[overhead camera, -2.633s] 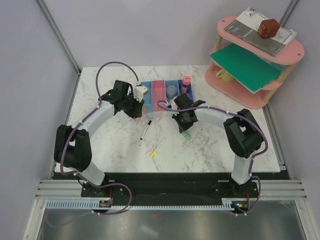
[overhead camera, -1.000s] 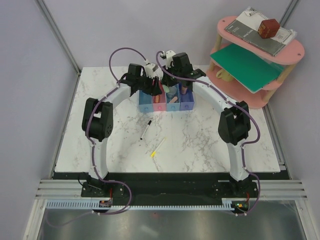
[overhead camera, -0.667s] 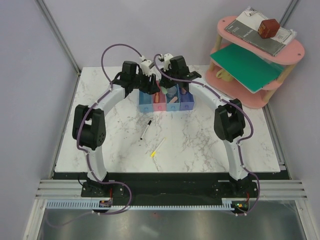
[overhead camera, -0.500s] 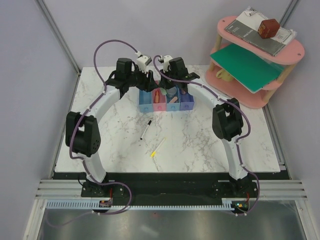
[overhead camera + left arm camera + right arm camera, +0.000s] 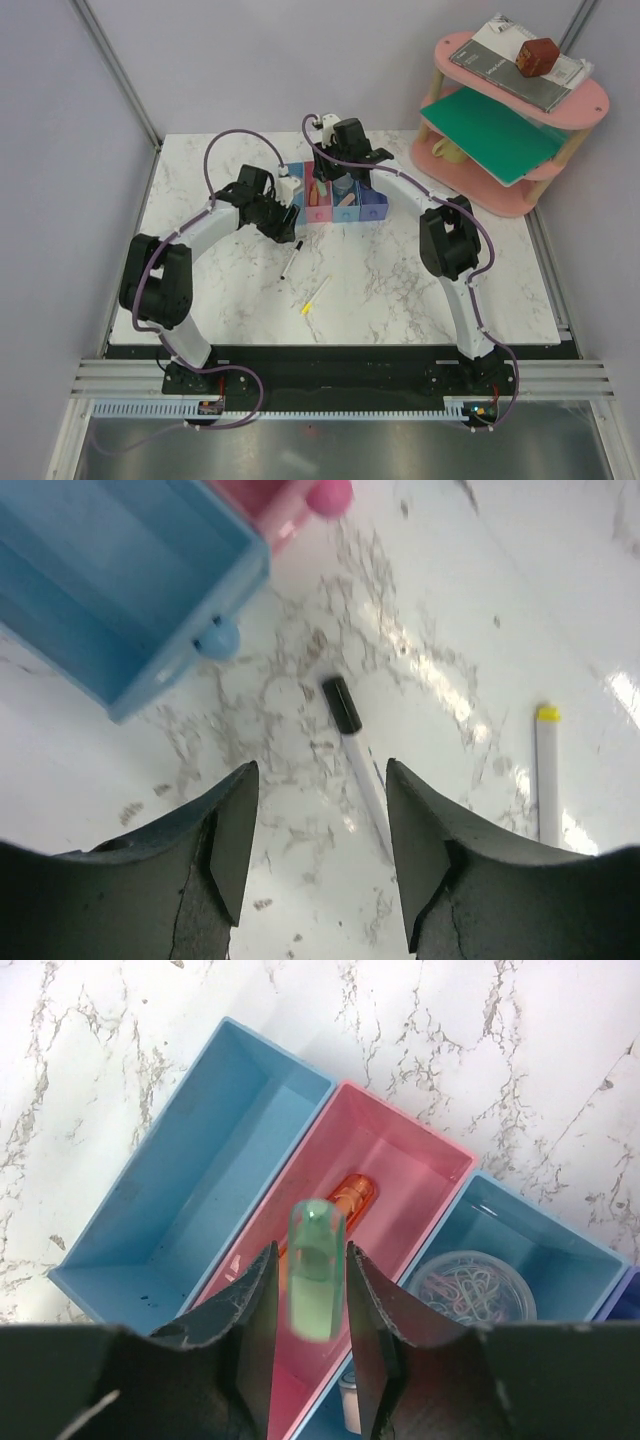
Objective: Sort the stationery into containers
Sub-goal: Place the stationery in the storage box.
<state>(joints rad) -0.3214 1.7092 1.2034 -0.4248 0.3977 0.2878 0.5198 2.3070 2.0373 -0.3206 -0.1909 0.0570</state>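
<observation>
The containers (image 5: 352, 213) are a joined row of small bins at the table's far middle. My right gripper (image 5: 311, 1255) hangs over the pink bin (image 5: 420, 1135), jaws slightly apart. A pale green highlighter (image 5: 316, 1270) shows blurred and loose between them. An orange highlighter (image 5: 350, 1195) lies in that bin. In front of the light blue bin (image 5: 120, 590), my left gripper (image 5: 320, 770) stands open and empty over the table. The black-white pen (image 5: 355, 750) lies just ahead of its fingers. Further right lies the yellow pencil (image 5: 547, 770). The overhead view shows the pen (image 5: 291, 259) and pencil (image 5: 316, 295) on the marble.
A clear round tub of paper clips (image 5: 470, 1285) sits in the blue bin beside the pink one. A pink round shelf (image 5: 575, 115) with books stands at the back right. Both arms reach across the table towards the bins.
My left gripper has pulled back from over the bins to the table near the pen. My right gripper has shifted left over the pink bin, and its jaws have parted from the green highlighter.
</observation>
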